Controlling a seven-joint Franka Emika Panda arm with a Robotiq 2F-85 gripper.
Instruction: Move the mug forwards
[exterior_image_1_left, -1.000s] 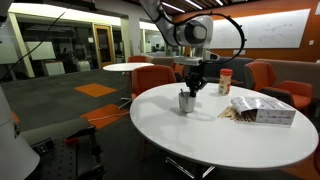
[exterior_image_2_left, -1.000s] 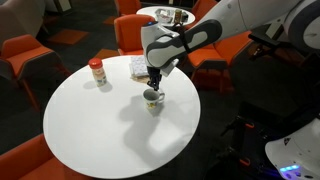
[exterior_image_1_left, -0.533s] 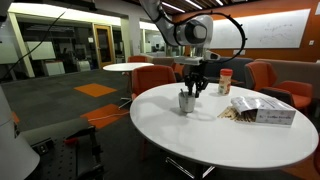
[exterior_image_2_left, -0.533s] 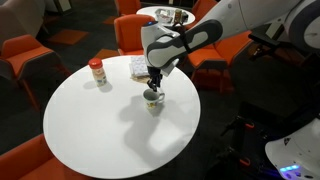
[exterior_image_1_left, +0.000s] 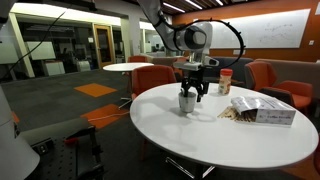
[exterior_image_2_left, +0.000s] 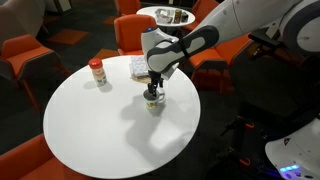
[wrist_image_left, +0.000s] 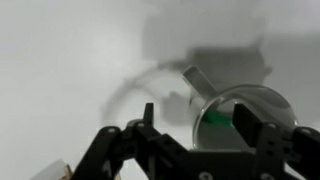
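Observation:
The small grey-white mug (exterior_image_1_left: 186, 102) stands upright on the round white table (exterior_image_1_left: 210, 140), seen too in an exterior view (exterior_image_2_left: 152, 100). My gripper (exterior_image_1_left: 194, 90) hangs straight down over it, also visible from the far side (exterior_image_2_left: 153, 89), with its jaws spread. In the wrist view the mug (wrist_image_left: 222, 104) lies blurred below the gripper (wrist_image_left: 197, 122). One finger stands over the mug's mouth and the other outside its wall, neither pressing on it. Something green shows inside the mug.
A red-and-white canister (exterior_image_1_left: 225, 82) with a red lid stands further back on the table (exterior_image_2_left: 97, 72). An open box of wooden stirrers (exterior_image_1_left: 262, 110) lies near the table's edge (exterior_image_2_left: 138, 66). Orange chairs (exterior_image_2_left: 20, 62) ring the table, and another round table (exterior_image_1_left: 128, 67) stands behind.
The jaws have spread apart from a shut position on the mug's rim. The mug has stayed in place, and the arm has lowered slightly.

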